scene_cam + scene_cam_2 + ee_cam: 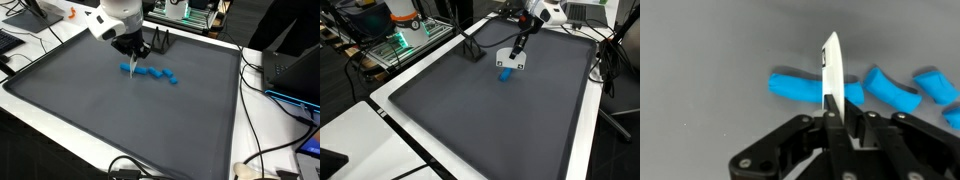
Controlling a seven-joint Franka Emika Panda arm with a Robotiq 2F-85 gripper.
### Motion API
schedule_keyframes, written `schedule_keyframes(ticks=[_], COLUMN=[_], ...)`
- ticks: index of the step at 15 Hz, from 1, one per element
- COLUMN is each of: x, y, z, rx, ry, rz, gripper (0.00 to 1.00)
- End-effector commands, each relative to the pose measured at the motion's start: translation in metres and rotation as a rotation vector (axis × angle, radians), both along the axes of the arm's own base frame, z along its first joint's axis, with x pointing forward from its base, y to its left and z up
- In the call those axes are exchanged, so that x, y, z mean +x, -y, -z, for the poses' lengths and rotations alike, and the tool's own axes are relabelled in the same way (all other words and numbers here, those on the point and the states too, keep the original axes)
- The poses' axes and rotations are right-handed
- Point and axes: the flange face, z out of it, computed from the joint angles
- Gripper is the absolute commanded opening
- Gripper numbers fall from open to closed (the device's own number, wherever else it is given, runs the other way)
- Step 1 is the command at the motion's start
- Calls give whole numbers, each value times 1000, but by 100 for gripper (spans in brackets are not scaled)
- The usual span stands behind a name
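Note:
My gripper (832,112) is shut on a thin white flat card (830,62), which I see edge-on and standing upright between the fingers in the wrist view. In an exterior view the white card (511,58) hangs below the gripper (519,44), its lower edge at or just above a blue piece (506,75). A row of several small blue pieces (152,72) lies on the dark grey mat (100,110). The gripper (133,52) is over the row's left end. In the wrist view the blue pieces (798,87) lie across the frame behind the card.
A black stand (160,42) sits at the mat's far edge, also seen as a black stand (470,48) near the mat's rim. Cables and electronics (400,40) surround the white table. A laptop (295,70) lies beside the mat.

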Motion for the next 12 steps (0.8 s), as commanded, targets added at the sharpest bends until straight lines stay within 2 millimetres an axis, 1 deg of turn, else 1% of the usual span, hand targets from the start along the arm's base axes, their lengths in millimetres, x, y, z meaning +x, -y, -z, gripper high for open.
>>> schedule_keyframes(ticks=[1,9,12], x=[4,-1,-1], y=[2,4,4], z=[11,28,32], rx=[12,17,16], ry=[8,-24,-28], rz=[21,30,31], gripper=[2,2,2])
